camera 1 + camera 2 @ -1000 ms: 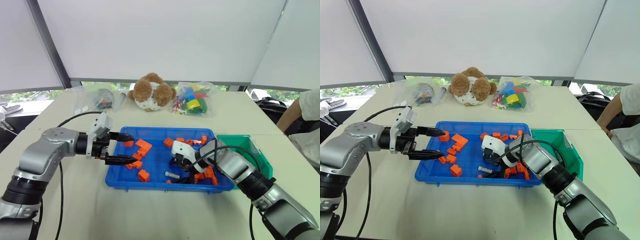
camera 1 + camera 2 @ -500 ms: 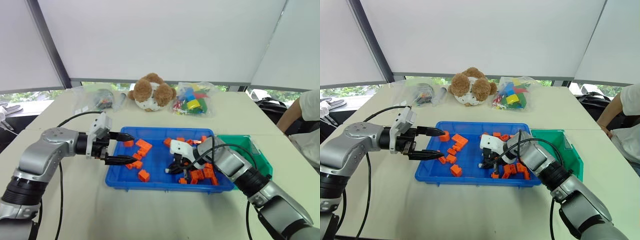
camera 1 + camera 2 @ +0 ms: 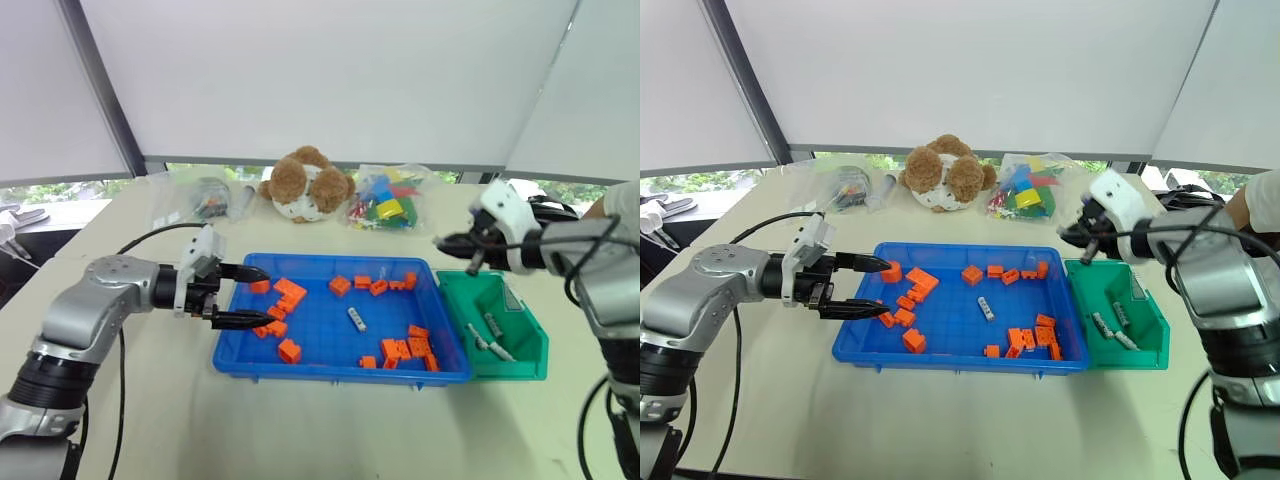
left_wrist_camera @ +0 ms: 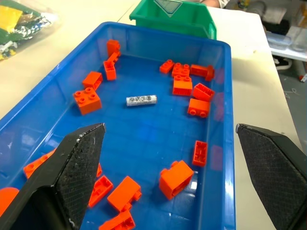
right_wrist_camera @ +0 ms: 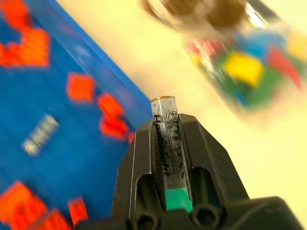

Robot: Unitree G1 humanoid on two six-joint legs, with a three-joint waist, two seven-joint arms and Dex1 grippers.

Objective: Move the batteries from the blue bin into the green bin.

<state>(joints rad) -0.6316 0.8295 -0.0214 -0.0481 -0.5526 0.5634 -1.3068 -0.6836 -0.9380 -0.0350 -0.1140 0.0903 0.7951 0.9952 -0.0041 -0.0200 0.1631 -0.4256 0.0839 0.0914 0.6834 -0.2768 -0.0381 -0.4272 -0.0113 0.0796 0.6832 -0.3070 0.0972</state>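
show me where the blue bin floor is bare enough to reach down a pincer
Bare floor lies in the blue bin between the lone battery and the orange blocks on its left side. The near right corner is crowded with blocks, and more line the far wall.

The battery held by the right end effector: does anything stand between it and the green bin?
Nothing visible does. The battery, clamped in the right end effector, hangs above the open green bin.

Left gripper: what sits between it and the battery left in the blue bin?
In the left wrist view, bare blue bin floor runs from the open left gripper to the battery.
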